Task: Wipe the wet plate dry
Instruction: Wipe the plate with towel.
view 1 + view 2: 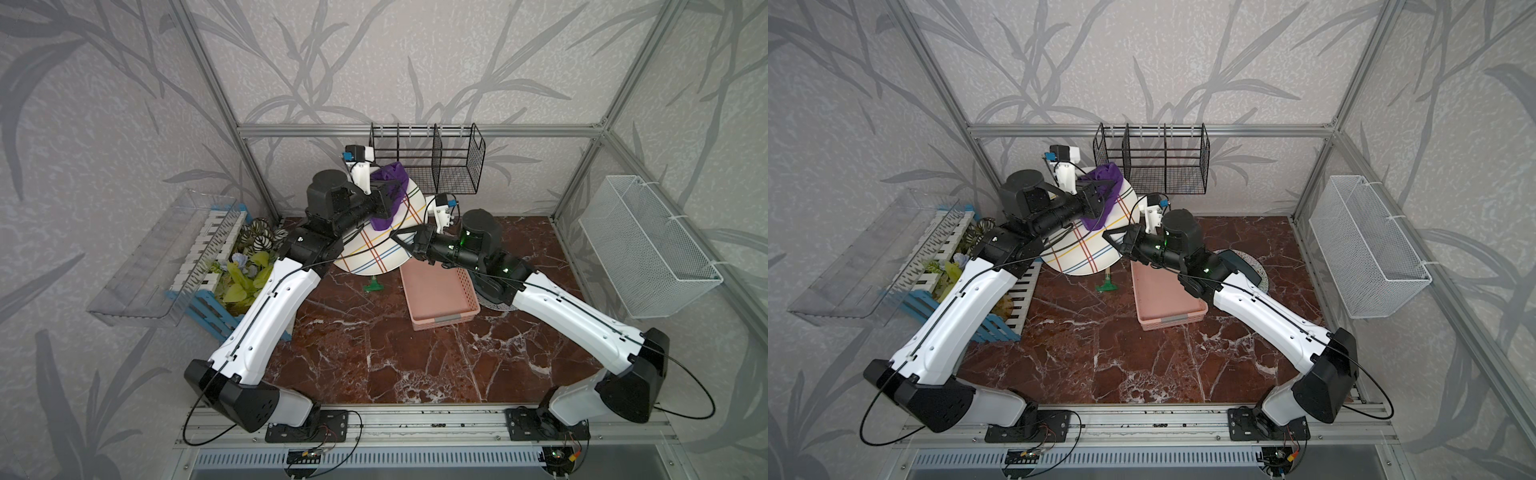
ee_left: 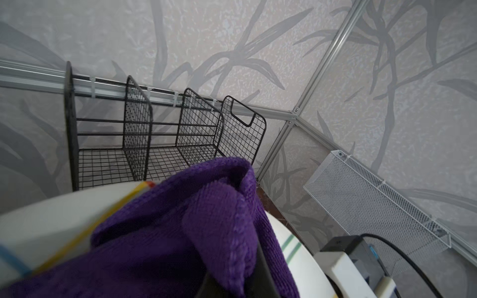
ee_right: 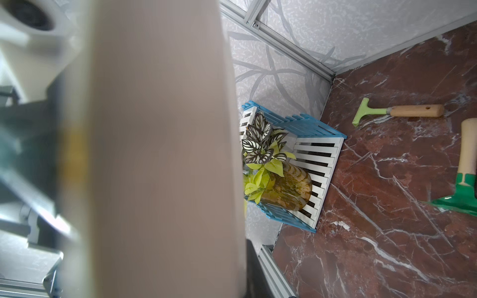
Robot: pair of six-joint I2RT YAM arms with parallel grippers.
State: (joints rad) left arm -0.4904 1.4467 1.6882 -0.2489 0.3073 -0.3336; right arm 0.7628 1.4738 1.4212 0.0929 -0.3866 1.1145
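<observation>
- Gripping the plate (image 1: 374, 251) by its rim, the right fingers (image 1: 398, 239) are clamped on it and hold it tilted in the air, above the back of the marble surface (image 1: 374, 353). Its striped face is turned up toward both top views.
- The left fingers (image 1: 391, 195) are closed on a bunched purple cloth (image 1: 388, 172), which lies against the upper part of the plate's face — near its far rim.
- In the left wrist view the cloth (image 2: 180, 232) fills the foreground. It is draped over the white plate (image 2: 51, 219), with yellow and blue stripes showing beside it.
- In the right wrist view the plate's plain back (image 3: 154, 154) is a blurred pale band close to the lens.
- A pink tray (image 1: 436, 291) sits on the surface below the plate's right edge, partly under the right arm.
- A green hand tool (image 1: 374, 286) lies on the surface just under the plate's lower rim.
- A black wire rack (image 1: 436, 166) hangs on the back wall behind the plate.
- A white mesh basket (image 1: 648, 249) hangs on the right wall.
- A plant (image 1: 249, 266) stands in the left corner.
</observation>
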